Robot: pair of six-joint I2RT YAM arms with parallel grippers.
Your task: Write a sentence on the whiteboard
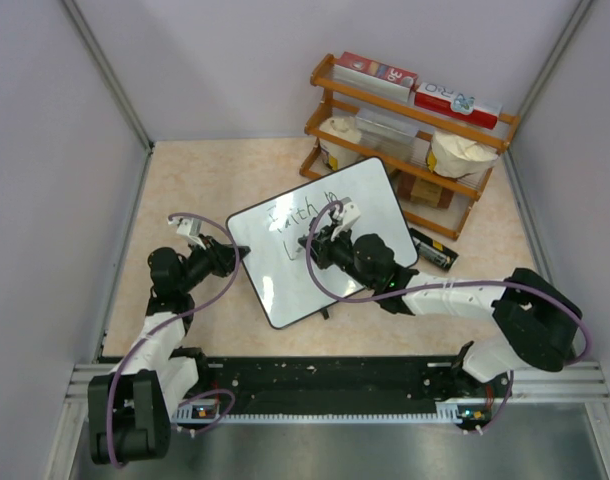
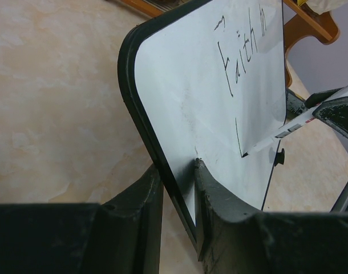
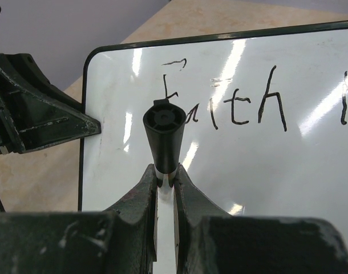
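left hand [image 2: 177, 166] is clamped on whiteboard [image 2: 219, 108] rim | right hand [image 3: 165, 174] is clamped on marker [image 3: 164, 134] | sentence [image 3: 242, 105] is written until "Faith in L"

Pale grey walls [image 1: 235, 60] enclose a beige marbled tabletop [image 1: 205, 180] (a wooden rack [image 1: 380, 97] stands far right).

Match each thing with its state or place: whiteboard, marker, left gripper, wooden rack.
1 whiteboard
2 marker
3 left gripper
4 wooden rack

a clamps the board's edge
b stands at the far side of the table
c reads "Faith in L"
d held in the right gripper

Pairs: 1-c, 2-d, 3-a, 4-b
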